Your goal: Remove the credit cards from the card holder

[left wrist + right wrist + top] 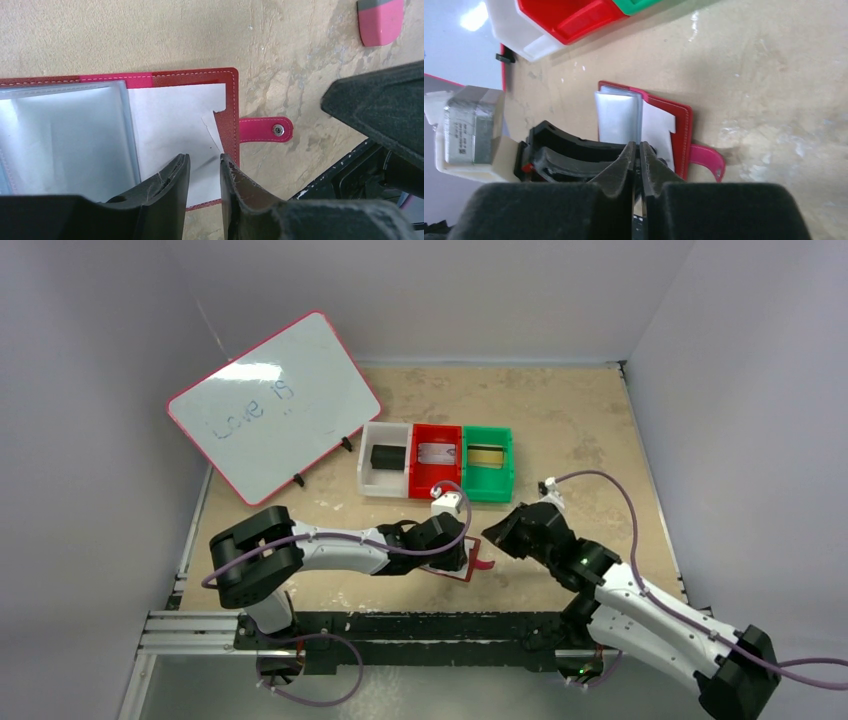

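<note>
- Nearest, left gripper [205,161]: my left wrist camera looks down two black fingers with a narrow gap between them. They hang over the near right part of the card holder, and I see nothing pinched.
- Nearest, right gripper [638,146]: its fingers are all but closed, leaving a hairline slit with nothing visible in it. It sits just right of the holder.
- Card holder [229,120]: dark red, lying open on the table [600,440] near the front edge, between my two grippers.
- Sleeves [65,135]: pale and clear, on the left half. No card shows in any that I can see.
- White paper [175,120]: tucked inside the right cover, with a torn corner.
- Snap tab [265,130]: pink, sticking out to the right.
- Credit cards: three lie beyond the holder, one per bin. The black card [385,454] is in the white bin [385,487], the silver-grey card [437,452] in the red bin [420,485], and the gold card [486,455] in the green bin [490,490].
- Farther out: a pink block [380,22] lies on the table near the holder. A whiteboard [275,405] is propped at the back left.
- Step in hand: I judge the emptying nearly or wholly done. My left gripper seems placed to steady the holder.
- Next move: I would leaf through the sleeves to check for a hidden card, which calls for a light, shallow pinch on thin plastic.
</note>
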{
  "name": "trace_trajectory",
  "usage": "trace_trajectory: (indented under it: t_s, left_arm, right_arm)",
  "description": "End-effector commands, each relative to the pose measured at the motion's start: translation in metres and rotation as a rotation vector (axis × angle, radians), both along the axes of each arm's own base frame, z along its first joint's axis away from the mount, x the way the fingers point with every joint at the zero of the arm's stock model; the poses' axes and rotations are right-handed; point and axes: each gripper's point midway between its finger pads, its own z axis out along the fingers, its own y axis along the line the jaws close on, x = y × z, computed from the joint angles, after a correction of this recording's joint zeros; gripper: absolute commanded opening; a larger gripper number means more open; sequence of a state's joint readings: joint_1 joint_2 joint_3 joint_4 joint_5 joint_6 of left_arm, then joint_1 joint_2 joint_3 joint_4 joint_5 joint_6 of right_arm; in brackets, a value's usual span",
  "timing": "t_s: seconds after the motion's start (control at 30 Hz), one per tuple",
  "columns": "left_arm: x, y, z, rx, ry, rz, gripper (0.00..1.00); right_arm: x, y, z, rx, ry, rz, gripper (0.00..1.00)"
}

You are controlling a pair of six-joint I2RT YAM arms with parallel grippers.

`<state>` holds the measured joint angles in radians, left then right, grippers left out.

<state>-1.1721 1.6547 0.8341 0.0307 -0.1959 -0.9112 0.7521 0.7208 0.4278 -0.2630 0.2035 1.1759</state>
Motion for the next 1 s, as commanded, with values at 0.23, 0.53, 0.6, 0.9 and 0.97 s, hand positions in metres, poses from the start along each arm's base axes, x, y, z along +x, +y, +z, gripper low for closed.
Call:
trace_trajectory:
  t_s: [0.23,0.53,0.6,0.9,0.97]
  left_arm:
    - [0.003,0.007,0.008,-0.014,-0.038,0.025,0.22]
    - [0.014,0.02,0.032,-0.036,-0.112,0.091,0.21]
    - [0.019,0.027,0.045,-0.043,-0.146,0.123,0.25]
    - [0.036,0.072,0.061,0.07,-0.24,0.259,0.5]
    - [0.033,0.069,0.055,0.07,-0.219,0.248,0.52]
  right_arm:
    - [0.021,0.058,-0.003,0.044,-0.004,0.186,0.0]
    - [0.002,0.045,-0.075,-0.063,0.164,0.193,0.0]
    - [-0.002,0.042,-0.084,-0.078,0.185,0.192,0.0]
    - [-0.009,0.03,-0.108,-0.132,0.25,0.155,0.0]
    - [-0.01,0.03,-0.11,-0.135,0.259,0.155,0.0]
